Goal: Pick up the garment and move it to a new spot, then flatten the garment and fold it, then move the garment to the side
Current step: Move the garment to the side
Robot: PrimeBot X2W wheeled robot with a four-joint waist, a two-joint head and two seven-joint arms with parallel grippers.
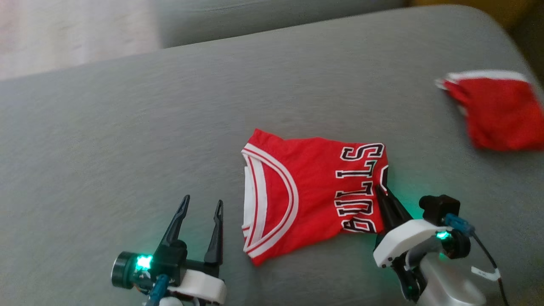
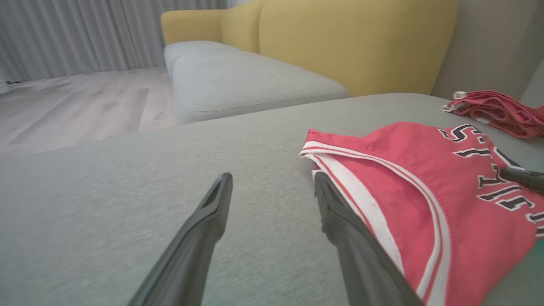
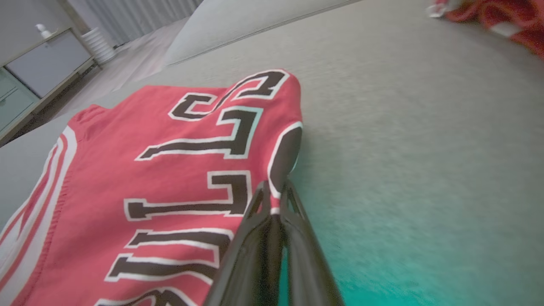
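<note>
A grey upholstered seat (image 1: 127,127) is spreading across the head view, and everything is lying on it.

At the lower left, the left hand (image 1: 203,200) is hovering low over the seat with its two dark fingers spread wide apart and holding nothing. In the left wrist view this hand (image 2: 273,180) is pointing along the bare seat, with its right-side finger sitting just beside the garment's striped edge.

In the middle, the garment (image 1: 310,182) is lying folded and fairly flat. It is a bright red jersey with white and red striped trim curving along its left end and black, white-edged lettering reading "BULLS" running along its right end. The left wrist view is showing the garment (image 2: 403,170) from low down, trim nearest. The right wrist view is showing it (image 3: 148,127) with the lettering nearest.

At the lower right, the right hand (image 1: 379,189) is resting at the garment's lettered end. Its fingers (image 3: 259,208) are pressed together, pinching the edge of the cloth between them. A green glow is falling on the seat beside it.

At the far right, well apart from the garment, a second red cloth (image 1: 497,114) with a white band is lying crumpled.
</note>
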